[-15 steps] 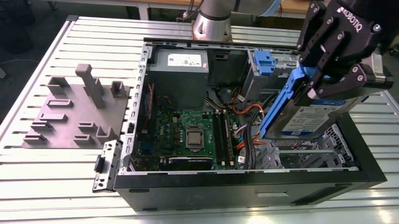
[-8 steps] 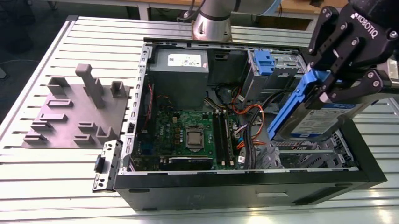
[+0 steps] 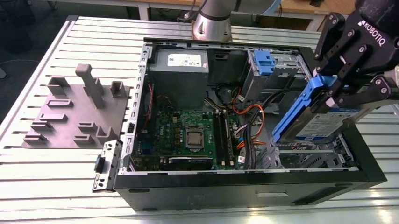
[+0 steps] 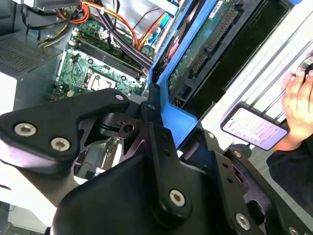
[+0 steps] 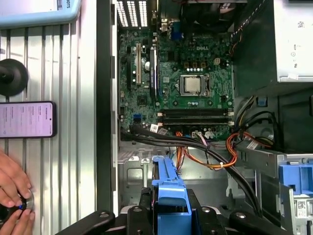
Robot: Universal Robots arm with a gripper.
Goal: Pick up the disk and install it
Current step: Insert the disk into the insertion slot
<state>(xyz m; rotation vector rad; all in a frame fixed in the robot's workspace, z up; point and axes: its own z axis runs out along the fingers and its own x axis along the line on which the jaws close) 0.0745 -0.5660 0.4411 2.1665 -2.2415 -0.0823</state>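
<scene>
My gripper [image 3: 335,87] is shut on the disk [image 3: 319,124], a silver drive with a white-and-blue label in a blue plastic carrier. I hold it tilted, its lower end just over the drive bay [image 3: 315,156] at the exterior view's right of the open computer case [image 3: 249,179]. In the second wrist view the disk [image 4: 208,46] shows its green circuit-board side, with the gripper [image 4: 157,116] clamped on the carrier's edge. The first wrist view looks down along the carrier [image 5: 168,188] into the case.
Inside the case are the motherboard [image 3: 190,135], a grey power supply [image 3: 179,63], a fixed blue caddy [image 3: 265,63] and loose cables [image 3: 249,116]. A grey fixture plate [image 3: 72,112] lies on the exterior view's left. A phone [image 5: 27,119] and a person's hands [image 5: 12,196] rest beside the case.
</scene>
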